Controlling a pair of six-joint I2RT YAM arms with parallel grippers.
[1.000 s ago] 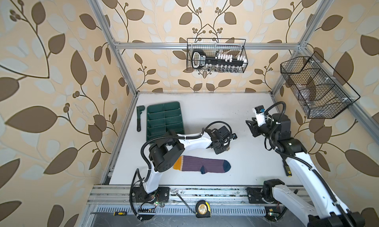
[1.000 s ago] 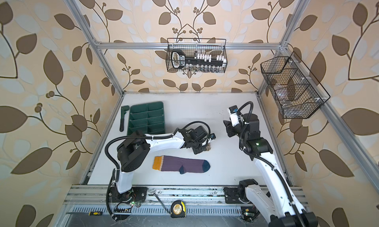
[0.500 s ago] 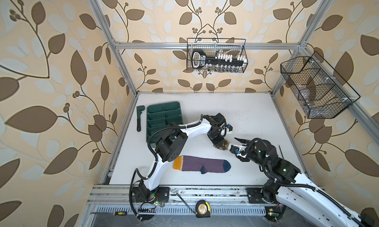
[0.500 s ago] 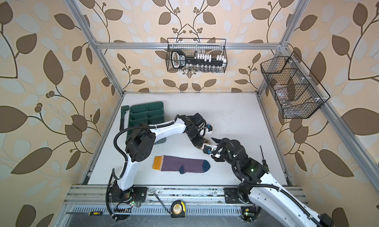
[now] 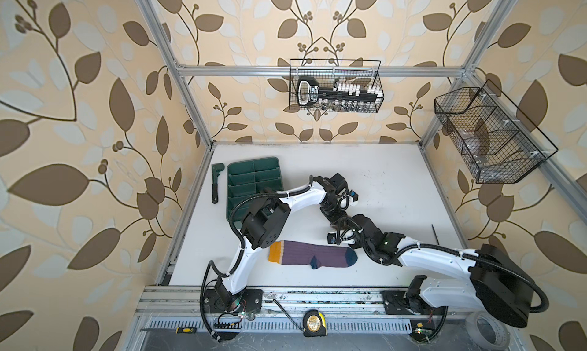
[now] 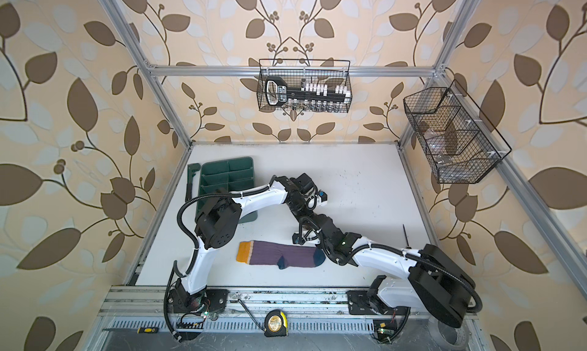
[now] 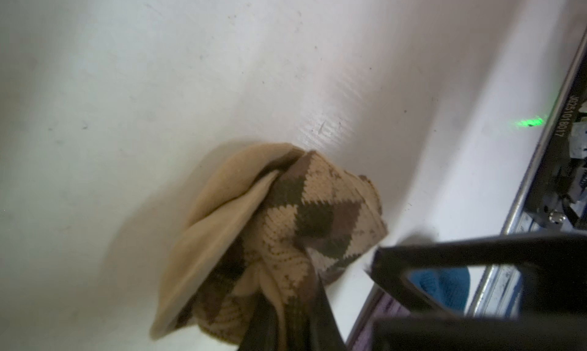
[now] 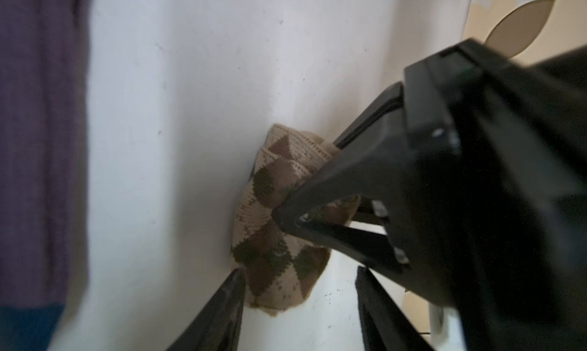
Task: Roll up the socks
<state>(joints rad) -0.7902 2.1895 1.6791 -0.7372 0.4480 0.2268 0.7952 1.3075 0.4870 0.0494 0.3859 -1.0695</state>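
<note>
Your white bench point(image 5: 397, 181) carries the purple ribbed sock point(image 5: 313, 253), lying flat and unrolled. The beige argyle sock point(image 7: 279, 235) is bunched up just beside the purple sock's navy toe, on the back-wall side. Your left gripper point(image 7: 292, 317) is pinching that bunch. Your right gripper point(image 8: 301, 301) straddles it, jaws apart, not clamped.

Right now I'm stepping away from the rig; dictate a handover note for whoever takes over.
Left pincer: shut on the beige knit sock with brown argyle diamonds, bunched into a loose bundle on the white table.
Right pincer: open, straddling that bundle.
Purple ribbed sock with mustard cuff: flat, unrolled, near the front edge.
Done: beige sock mostly bundled.
To do: finish it, roll the purple one.
</note>
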